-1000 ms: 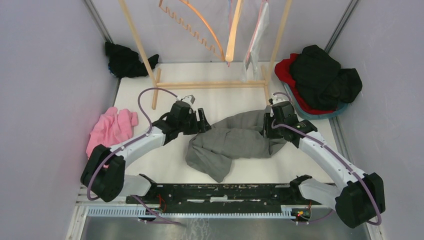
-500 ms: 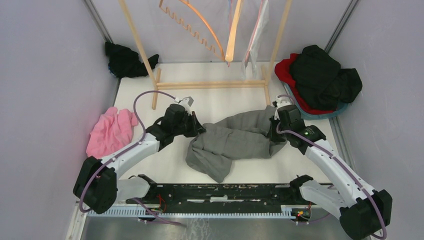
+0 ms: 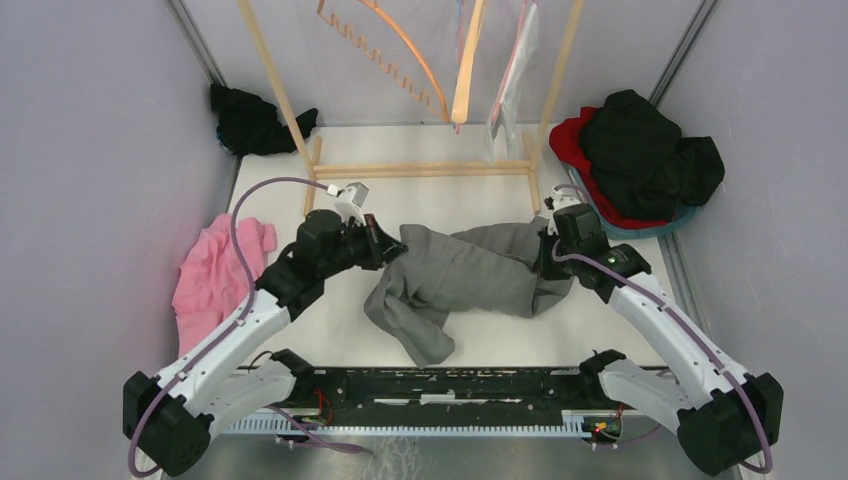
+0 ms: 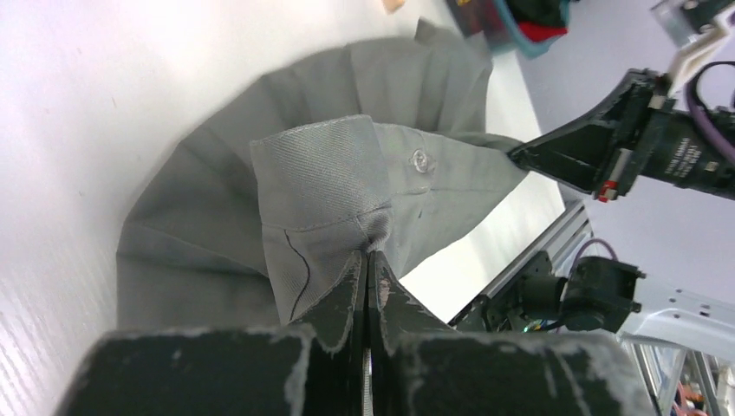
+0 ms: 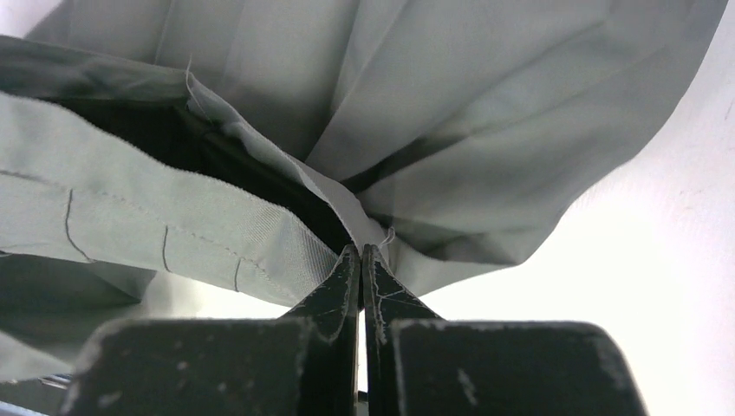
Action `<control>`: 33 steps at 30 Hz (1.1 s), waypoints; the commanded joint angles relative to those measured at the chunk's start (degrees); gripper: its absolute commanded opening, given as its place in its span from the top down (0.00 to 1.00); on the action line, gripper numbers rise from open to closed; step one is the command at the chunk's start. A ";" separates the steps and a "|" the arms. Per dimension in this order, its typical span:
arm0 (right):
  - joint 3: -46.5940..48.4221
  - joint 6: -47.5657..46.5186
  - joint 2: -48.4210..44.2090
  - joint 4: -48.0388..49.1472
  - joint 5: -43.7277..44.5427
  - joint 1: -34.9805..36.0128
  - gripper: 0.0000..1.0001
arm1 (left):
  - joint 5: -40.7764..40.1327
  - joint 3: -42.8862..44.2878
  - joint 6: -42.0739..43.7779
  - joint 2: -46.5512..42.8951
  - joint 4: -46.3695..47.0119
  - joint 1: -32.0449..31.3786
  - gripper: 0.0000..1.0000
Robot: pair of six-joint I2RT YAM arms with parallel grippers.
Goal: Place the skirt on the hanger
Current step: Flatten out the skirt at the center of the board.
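Top view: skirt (image 3: 470, 275) lies on the counter (image 3: 440, 200), well apart from the hanger (image 3: 467, 70). Left wrist: left tool (image 4: 367, 264) pinches its waistband. Right wrist: right tool (image 5: 360, 260) clamps a fabric edge. Grasped, I judge; lifting and hanging remain.

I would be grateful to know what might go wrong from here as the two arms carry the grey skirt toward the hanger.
1. Slipping: the left gripper and right gripper are each shut on only a thin fold of the skirt at its waistband, so the cloth may pull free when lifted.
2. Snagging: most of the skirt lies bunched on the table. Its trailing folds could catch the rack's low crossbar before reaching the wooden hanger.
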 commanded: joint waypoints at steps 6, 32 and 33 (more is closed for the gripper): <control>19.83 0.71 9.20 3.40 -2.10 -0.19 0.99 | -8.51 9.41 0.21 -4.78 0.71 -0.04 0.97; 20.69 -1.04 17.47 27.44 -1.45 -0.10 0.99 | -1.70 -14.35 0.41 -9.78 48.70 10.88 0.90; 16.80 -0.32 15.54 28.48 -2.71 0.01 0.99 | -1.28 -19.13 -1.91 -12.41 50.42 10.77 0.89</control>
